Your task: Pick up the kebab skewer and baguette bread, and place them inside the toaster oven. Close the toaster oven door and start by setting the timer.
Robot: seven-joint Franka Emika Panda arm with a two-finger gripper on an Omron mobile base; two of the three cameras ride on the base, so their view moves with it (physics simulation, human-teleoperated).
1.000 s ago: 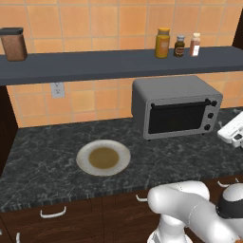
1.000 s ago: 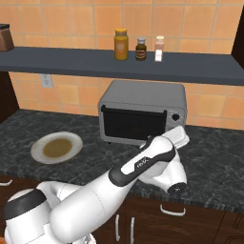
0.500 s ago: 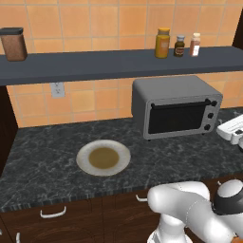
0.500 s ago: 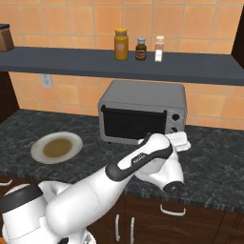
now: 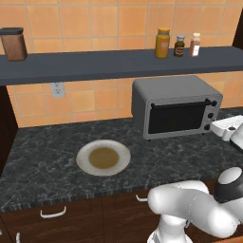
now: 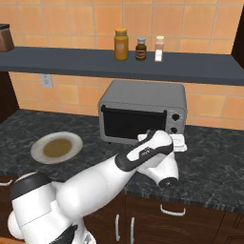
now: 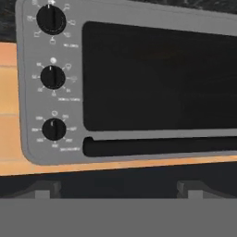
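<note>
A: Facing the toaster oven head-on, we see it upside down in the hand view; the toaster oven door is shut, its bar handle lying at six o'clock of the glass and the three knobs stacked at nine o'clock.

B: So which step do we judge to be in hand?

A: The last one, we reckon; the door is closed, so setting the timer is what remains; the gripper hangs in front of the oven with its jaws spread wide and nothing between them.

B: And the next move?

A: We'd bring the fingertips across to whichever knob is the timer, close on it and turn; which of the three that is, we cannot say, since the labels are too blurred to read.

B: Where are the skewer and the bread?

A: We cannot tell; the glass is dark, and the plate, at eight o'clock from the oven on the counter in the left base view, looks bare apart from a brown centre; in the right base view the arm covers the oven's lower front.
</note>
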